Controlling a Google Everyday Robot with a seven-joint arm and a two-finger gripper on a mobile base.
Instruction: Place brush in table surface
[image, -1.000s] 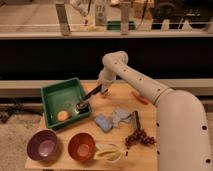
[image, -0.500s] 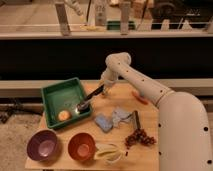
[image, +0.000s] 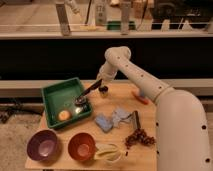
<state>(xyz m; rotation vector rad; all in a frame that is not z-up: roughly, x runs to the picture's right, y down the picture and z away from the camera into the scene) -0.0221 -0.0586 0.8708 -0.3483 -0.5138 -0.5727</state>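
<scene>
We find the gripper above the right edge of the green tray, fingers closed on the brush. The brush slants down-left, head over the tray, clear of the table surface.

A dark wall panel runs below a railing, over grey floor.

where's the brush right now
In the camera view the brush slants over the green tray's right edge, head low above the tray, handle rising to the tool, beside the small dark cup.
</scene>
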